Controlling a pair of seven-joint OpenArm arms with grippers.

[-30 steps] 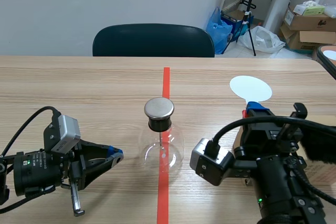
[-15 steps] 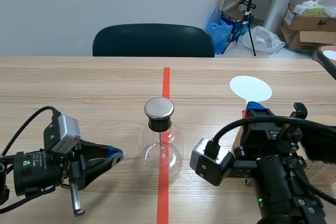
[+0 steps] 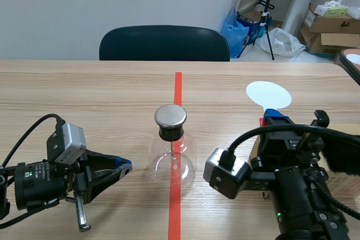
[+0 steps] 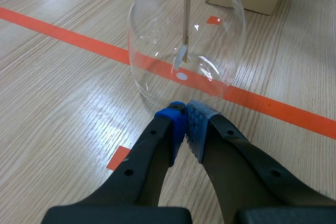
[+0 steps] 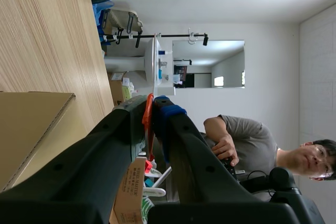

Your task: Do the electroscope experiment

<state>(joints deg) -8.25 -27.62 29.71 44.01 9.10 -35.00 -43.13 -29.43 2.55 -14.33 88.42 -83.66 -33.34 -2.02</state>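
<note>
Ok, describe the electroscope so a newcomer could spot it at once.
Find the orange-red tape line down the middle of the table. On it, toward the robot's end, stands the electroscope: a round clear glass flask with a black neck and flat metal cap. It is the only see-through thing; the white paddle in the right gripper is opaque.

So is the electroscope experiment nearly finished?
Not yet. Done: the right end effector already grips the white disc by its orange handle. In hand: it holds the disc off to one side of the flask. To do: bringing the disc to the flask's metal cap. The left end effector sits shut beside the flask.
</note>
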